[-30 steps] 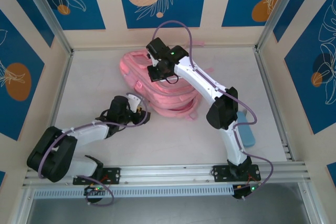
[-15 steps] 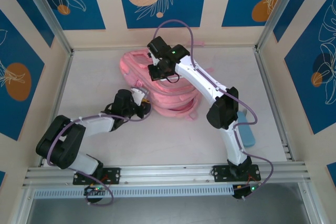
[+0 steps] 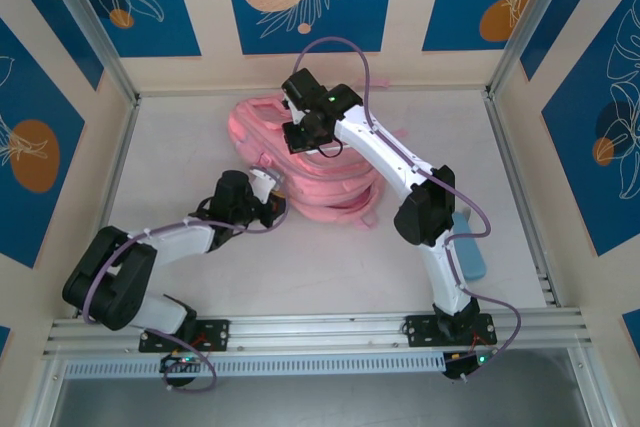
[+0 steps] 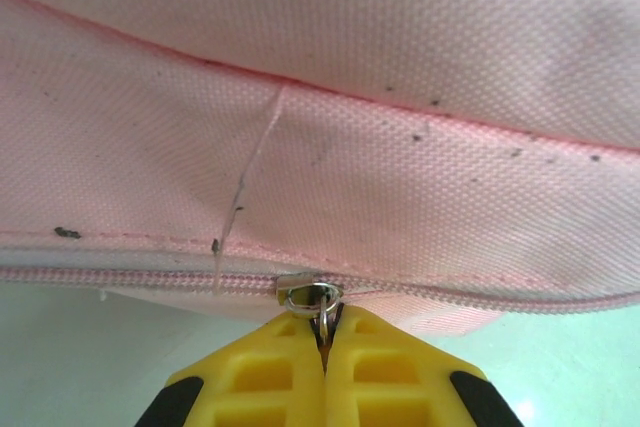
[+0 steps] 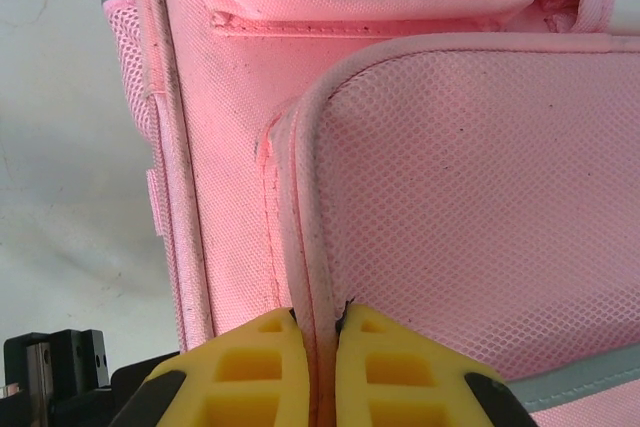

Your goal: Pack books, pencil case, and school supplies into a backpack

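The pink backpack [image 3: 340, 187] lies flat at the back middle of the table. My left gripper [image 3: 274, 203] is at its near left edge. In the left wrist view, that gripper [image 4: 323, 332] is shut on the metal zip pull [image 4: 318, 299] of the closed zip. My right gripper [image 3: 303, 137] is over the backpack's far side. In the right wrist view, it [image 5: 320, 325] is shut on the piped edge [image 5: 310, 247] of a pink mesh panel. The light blue pencil case [image 3: 470, 252] lies on the table beside the right arm. The books are out of view.
The white table [image 3: 180, 147] is boxed in by aluminium posts [image 3: 120, 162] and patterned walls on three sides. A metal rail [image 3: 320, 327] runs along the near edge between the arm bases.
My left gripper has reached in to the backpack's near edge and shut on the zip pull. The right arm and the backpack have stayed in place.
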You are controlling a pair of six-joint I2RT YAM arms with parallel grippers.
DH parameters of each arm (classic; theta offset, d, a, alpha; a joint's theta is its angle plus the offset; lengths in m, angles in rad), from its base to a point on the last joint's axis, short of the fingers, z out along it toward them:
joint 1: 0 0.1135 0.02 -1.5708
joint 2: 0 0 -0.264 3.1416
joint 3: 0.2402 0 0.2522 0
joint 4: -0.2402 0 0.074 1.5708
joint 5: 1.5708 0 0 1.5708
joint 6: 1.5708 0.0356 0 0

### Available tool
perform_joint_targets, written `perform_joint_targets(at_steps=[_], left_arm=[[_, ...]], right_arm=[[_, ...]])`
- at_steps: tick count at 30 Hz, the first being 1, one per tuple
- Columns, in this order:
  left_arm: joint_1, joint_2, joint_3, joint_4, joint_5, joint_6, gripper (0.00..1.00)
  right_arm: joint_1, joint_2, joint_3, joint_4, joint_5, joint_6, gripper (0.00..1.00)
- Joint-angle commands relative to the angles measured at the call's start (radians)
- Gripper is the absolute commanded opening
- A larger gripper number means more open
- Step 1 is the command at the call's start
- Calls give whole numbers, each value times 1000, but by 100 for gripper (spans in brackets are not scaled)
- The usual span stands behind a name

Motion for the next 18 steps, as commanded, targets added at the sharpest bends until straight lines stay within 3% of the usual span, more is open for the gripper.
perform_joint_targets(at_steps=[1, 18], left_arm=[[-33, -33, -17, 2, 77, -21, 0], [-233, -41, 1, 45, 52, -100, 0]], right_arm=[[-6, -62, 54, 59, -35, 20, 0], [-5, -34, 59, 69, -67, 47, 0]])
